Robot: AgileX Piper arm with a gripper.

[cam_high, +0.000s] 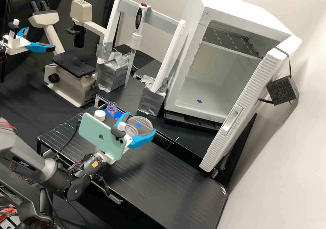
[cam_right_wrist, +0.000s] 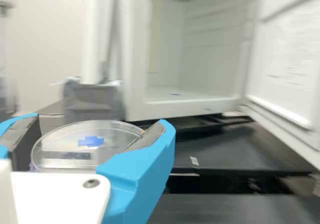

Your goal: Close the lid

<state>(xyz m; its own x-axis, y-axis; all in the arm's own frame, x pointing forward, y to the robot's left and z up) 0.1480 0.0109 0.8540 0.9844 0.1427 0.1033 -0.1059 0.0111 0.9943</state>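
Observation:
My gripper (cam_high: 140, 122) is over the near black platform in the high view, its blue fingers on either side of a clear round lid (cam_high: 144, 123) with a blue mark. Clear curved rims (cam_high: 131, 130) show close beside the lid, towards the wrist; how they relate to it I cannot tell. From the wrist, the gripper (cam_right_wrist: 102, 126) is shut on the clear lid (cam_right_wrist: 117, 134), a finger pad at each side of its rim and blue tape on top. A clear coiled-looking piece (cam_high: 111, 107) stands on a blue patch behind the phone.
A white cabinet (cam_high: 173, 86) stands at the back right, its door (cam_high: 234, 120) swung open towards the bench. Behind the gripper are a foil-wrapped stand (cam_high: 152, 100) with a pipette (cam_high: 136, 40) and a microscope (cam_high: 69, 83). A phone (cam_high: 98, 134) is mounted by my wrist.

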